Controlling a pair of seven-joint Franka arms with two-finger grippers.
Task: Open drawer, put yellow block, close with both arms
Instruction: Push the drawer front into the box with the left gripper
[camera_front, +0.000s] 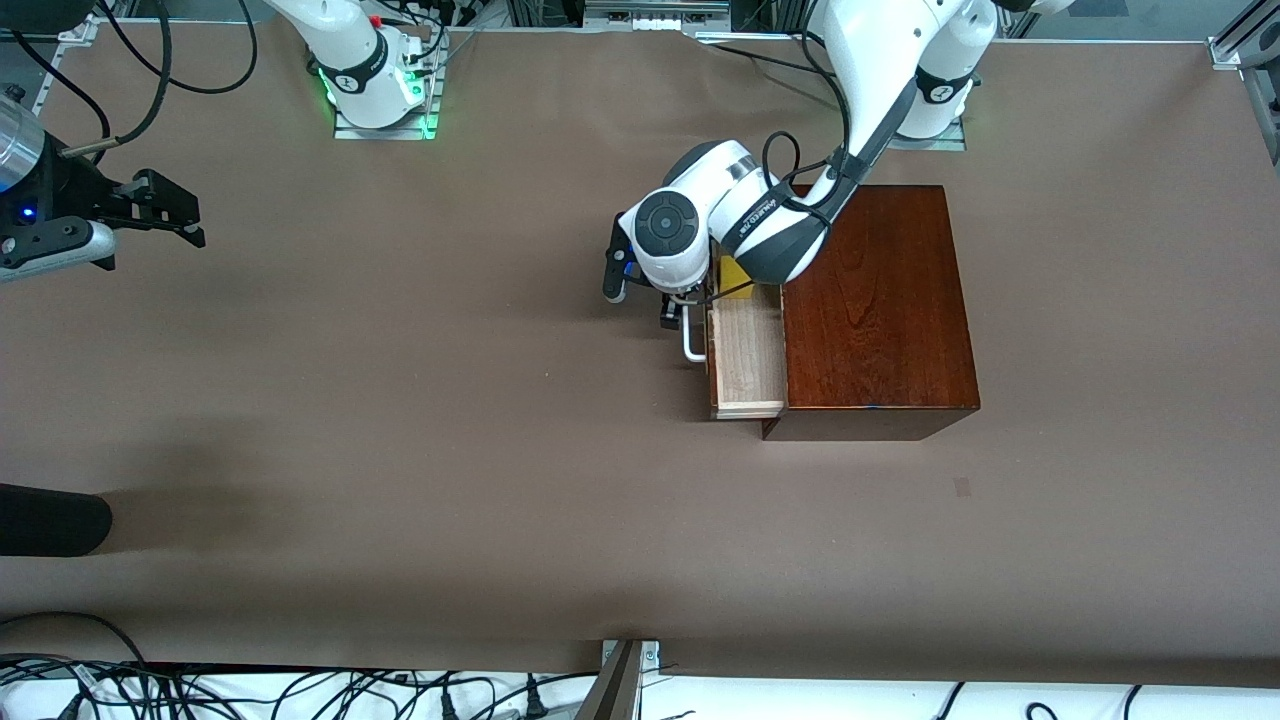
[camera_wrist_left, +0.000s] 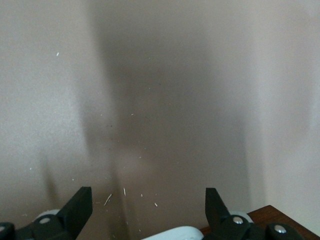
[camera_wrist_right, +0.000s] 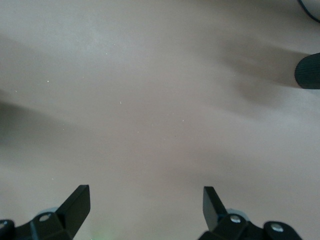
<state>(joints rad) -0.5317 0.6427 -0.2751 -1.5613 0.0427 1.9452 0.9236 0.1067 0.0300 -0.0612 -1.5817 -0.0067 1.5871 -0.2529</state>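
Note:
The dark reddish-brown wooden box (camera_front: 880, 300) stands toward the left arm's end of the table. Its drawer (camera_front: 745, 365) is pulled partly out and shows its pale inside. The yellow block (camera_front: 736, 273) lies in the drawer at the end farther from the front camera, partly hidden under the left arm's wrist. My left gripper (camera_front: 672, 316) is open and hangs just in front of the drawer's white handle (camera_front: 692, 346). In the left wrist view the open gripper (camera_wrist_left: 148, 192) has the handle (camera_wrist_left: 170, 233) low between its fingers. My right gripper (camera_front: 165, 212) waits open and empty at the right arm's end of the table; it also shows in the right wrist view (camera_wrist_right: 146, 190).
A black rounded object (camera_front: 50, 520) lies at the table's edge on the right arm's end, nearer the front camera; it also shows in the right wrist view (camera_wrist_right: 307, 70). A corner of the box (camera_wrist_left: 272, 214) shows in the left wrist view. Cables run along the table's edges.

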